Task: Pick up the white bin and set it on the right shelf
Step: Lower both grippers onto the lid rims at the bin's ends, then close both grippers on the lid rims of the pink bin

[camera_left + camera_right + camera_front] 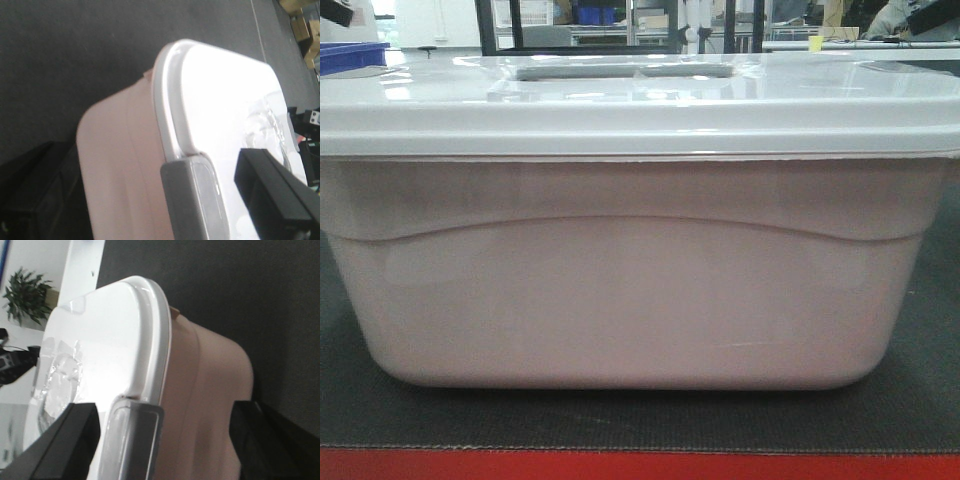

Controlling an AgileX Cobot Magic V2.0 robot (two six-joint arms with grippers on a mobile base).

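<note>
The white bin [620,300] is flanked at the lid's ends by left gripper [227,192] and right gripper [102,432], apparently for lifting; jaw spread unclear.

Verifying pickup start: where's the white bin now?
Front view: the white bin fills the frame, resting on the dark mat just behind the red table edge; a blue bin shows behind it, upper left.

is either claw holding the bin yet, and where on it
Cannot be told. The bin sits on the mat. The left claw and right claw are open, each with a pad at the lid rim of one end.
</note>
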